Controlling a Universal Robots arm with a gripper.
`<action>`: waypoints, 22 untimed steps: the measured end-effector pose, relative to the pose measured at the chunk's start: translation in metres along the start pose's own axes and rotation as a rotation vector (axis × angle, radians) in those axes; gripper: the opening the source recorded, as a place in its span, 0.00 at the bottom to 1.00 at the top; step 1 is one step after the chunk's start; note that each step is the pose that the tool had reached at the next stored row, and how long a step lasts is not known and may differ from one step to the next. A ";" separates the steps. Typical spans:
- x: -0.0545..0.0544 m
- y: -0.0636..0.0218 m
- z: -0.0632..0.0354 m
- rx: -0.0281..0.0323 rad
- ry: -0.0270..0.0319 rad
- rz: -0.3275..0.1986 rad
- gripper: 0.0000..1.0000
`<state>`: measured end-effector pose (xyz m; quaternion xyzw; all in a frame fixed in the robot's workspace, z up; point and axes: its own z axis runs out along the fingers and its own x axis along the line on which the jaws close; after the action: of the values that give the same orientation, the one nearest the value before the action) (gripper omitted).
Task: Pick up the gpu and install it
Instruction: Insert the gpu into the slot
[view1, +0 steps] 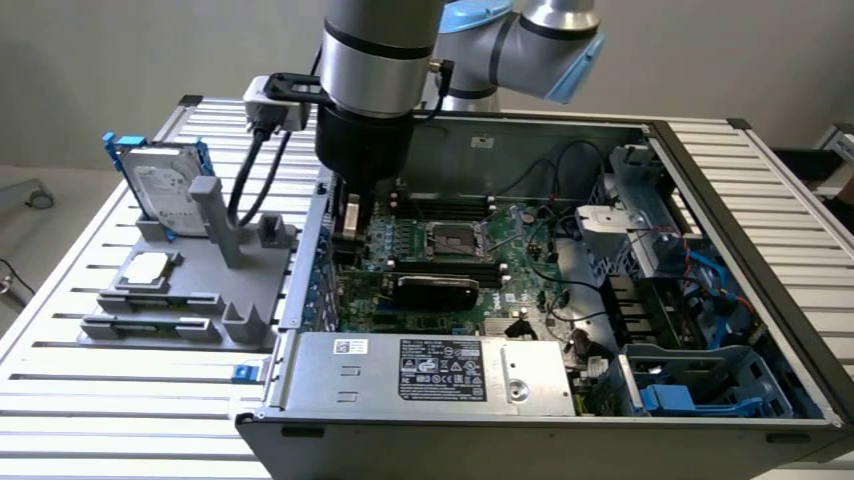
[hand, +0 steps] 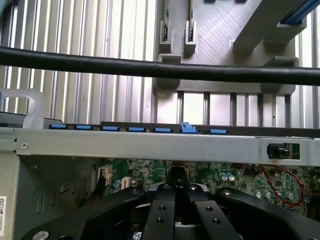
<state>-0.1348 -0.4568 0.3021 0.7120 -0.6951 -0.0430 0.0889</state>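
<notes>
The tool (view1: 351, 203) hangs low inside the open computer case (view1: 751, 205), at the motherboard's (view1: 523, 238) edge toward the exterior view's left. Its fingers (hand: 161, 207) are drawn nearly together, seemingly pinching the gpu (view1: 351, 230), which stands upright just above the board.

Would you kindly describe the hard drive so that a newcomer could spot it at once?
On the slatted table, left of the open computer case in the exterior view, sits a grey rack. At its far end the hard drive stands upright: silver, white-labelled, in a blue frame, unlike the flat chip nearby.
</notes>
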 end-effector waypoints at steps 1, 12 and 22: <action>0.000 0.0002 -0.0003 0.0000 0.0016 0.000 0.13; 0.000 0.0018 -0.0004 -0.0004 0.0109 0.003 0.13; -0.001 0.0018 -0.0004 -0.0007 0.0104 0.007 0.13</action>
<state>-0.1365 -0.4556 0.3027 0.7098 -0.6971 -0.0392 0.0929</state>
